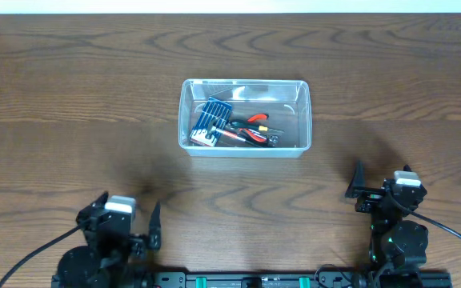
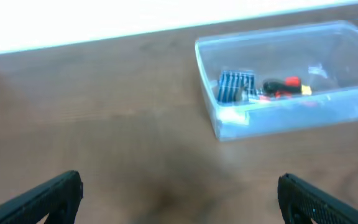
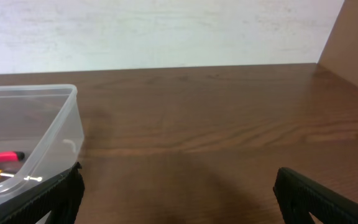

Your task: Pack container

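The clear plastic container (image 1: 302, 112) stands at the middle of the wooden table. Inside lie a blue case of screwdriver bits (image 1: 210, 120), red-handled pliers (image 1: 250, 120) and other small hand tools. It shows in the left wrist view (image 2: 353, 99) at upper right, and its corner in the right wrist view (image 3: 55, 130) at left. My left gripper (image 2: 179, 196) is open and empty near the front left edge. My right gripper (image 3: 178, 196) is open and empty near the front right, below and right of the container.
A pale wall runs along the far edge of the table (image 3: 229, 112). Both arm bases sit at the front edge, left (image 1: 106, 240) and right (image 1: 398, 232).
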Motion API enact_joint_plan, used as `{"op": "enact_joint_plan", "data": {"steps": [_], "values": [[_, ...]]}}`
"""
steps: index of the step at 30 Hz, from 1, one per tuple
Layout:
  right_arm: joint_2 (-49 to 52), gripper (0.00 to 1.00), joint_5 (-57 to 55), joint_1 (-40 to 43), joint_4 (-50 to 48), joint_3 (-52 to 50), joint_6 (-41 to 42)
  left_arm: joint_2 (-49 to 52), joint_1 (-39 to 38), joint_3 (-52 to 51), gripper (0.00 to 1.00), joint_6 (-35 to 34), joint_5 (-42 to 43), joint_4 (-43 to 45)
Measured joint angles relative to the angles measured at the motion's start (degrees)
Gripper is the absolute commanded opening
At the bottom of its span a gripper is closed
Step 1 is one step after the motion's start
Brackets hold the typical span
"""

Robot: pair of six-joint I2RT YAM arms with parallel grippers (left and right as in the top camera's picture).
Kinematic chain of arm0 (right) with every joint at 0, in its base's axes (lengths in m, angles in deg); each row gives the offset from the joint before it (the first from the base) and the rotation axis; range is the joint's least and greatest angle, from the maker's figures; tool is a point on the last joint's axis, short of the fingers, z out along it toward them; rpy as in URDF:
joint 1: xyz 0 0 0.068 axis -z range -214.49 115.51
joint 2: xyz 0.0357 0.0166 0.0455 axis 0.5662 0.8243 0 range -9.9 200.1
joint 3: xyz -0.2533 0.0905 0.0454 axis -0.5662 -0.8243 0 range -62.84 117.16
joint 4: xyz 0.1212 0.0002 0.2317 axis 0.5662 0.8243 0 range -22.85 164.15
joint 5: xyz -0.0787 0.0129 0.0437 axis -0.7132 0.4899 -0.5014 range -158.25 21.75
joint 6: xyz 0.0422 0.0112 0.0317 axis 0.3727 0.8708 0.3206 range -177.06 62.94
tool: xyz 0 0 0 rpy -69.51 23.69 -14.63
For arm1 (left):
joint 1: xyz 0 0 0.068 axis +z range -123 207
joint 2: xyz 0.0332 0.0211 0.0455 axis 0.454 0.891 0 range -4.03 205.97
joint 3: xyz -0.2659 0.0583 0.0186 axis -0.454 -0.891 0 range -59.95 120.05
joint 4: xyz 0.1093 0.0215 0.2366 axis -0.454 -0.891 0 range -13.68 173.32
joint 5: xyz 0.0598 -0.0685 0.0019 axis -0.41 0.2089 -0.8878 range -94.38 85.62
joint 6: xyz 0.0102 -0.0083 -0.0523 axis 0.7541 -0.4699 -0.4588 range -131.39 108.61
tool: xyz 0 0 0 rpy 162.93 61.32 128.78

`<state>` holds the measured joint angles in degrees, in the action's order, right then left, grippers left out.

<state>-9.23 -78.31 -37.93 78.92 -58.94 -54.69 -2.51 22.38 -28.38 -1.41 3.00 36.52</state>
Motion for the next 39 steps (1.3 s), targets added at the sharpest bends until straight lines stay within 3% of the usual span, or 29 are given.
{"op": "enact_joint_plan", "data": {"steps": [9, 14, 21, 32, 39], "values": [[0.0, 0.99, 0.0, 0.0, 0.0, 0.0, 0.0, -0.9, -0.1, -15.9, 0.98, 5.2, 0.1, 34.2], [0.0, 0.99, 0.0, 0.0, 0.0, 0.0, 0.0, -0.9, -0.1, -23.9, 0.98, 6.9, 0.0, 44.9], [0.0, 0.99, 0.0, 0.0, 0.0, 0.0, 0.0, -0.9, -0.1, -30.2, 0.98, 6.1, -1.9, 46.8], [0.0, 0.99, 0.0, 0.0, 0.0, 0.0, 0.0, -0.9, 1.2, -30.4, 0.98, -8.2, -5.2, 45.1], [0.0, 0.99, 0.0, 0.0, 0.0, 0.0, 0.0, -0.9, 1.7, -30.4, 0.98, -12.5, -5.9, 45.1]]}}
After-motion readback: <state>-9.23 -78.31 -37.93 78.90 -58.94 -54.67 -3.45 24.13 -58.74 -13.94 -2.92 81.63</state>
